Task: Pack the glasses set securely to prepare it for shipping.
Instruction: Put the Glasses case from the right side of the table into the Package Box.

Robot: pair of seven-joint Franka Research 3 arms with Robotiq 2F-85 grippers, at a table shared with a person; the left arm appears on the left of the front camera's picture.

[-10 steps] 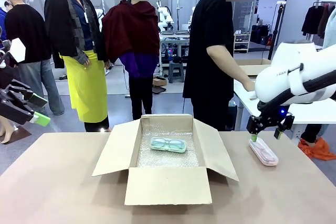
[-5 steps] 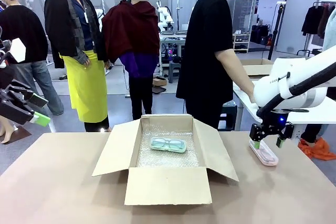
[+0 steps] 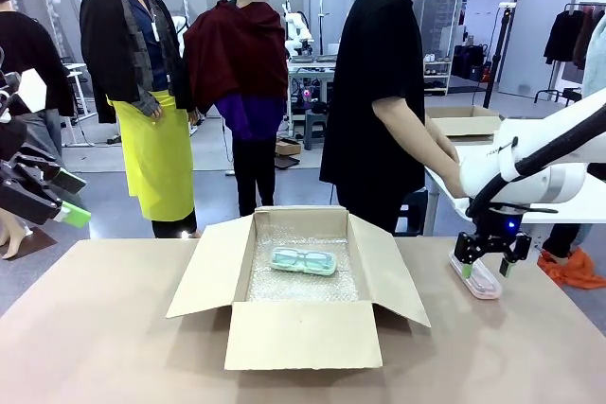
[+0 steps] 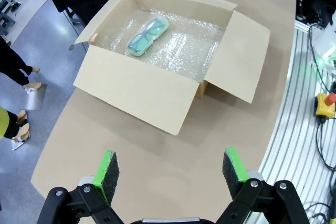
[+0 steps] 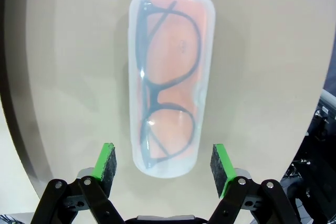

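Note:
The mint-green glasses case (image 3: pixel 303 260) lies on bubble wrap inside the open cardboard box (image 3: pixel 303 333); the left wrist view looks down on this mint-green case (image 4: pixel 147 35) from high up. The pinkish-red glasses case (image 3: pixel 476 277) lies flat on the table at the right. My right gripper (image 3: pixel 486 268) hangs open just over its near end, a green pad on each side. In the right wrist view the pinkish-red case (image 5: pixel 169 77) with dark-framed spectacles lies lengthwise between the open fingers (image 5: pixel 108 161). My left gripper (image 3: pixel 66 203) is held open at the far left, off the table.
The box's flaps (image 3: pixel 210 270) spread out to both sides and toward me. A person in black (image 3: pixel 388 101) stands behind the table's far right corner, hands at another table with a smaller box (image 3: pixel 462 123). The table edge (image 5: pixel 18 119) runs close beside the pinkish-red case.
My right gripper has come down and moved slightly right, from above the pinkish-red case to straddling its near end. The left arm has stayed still.

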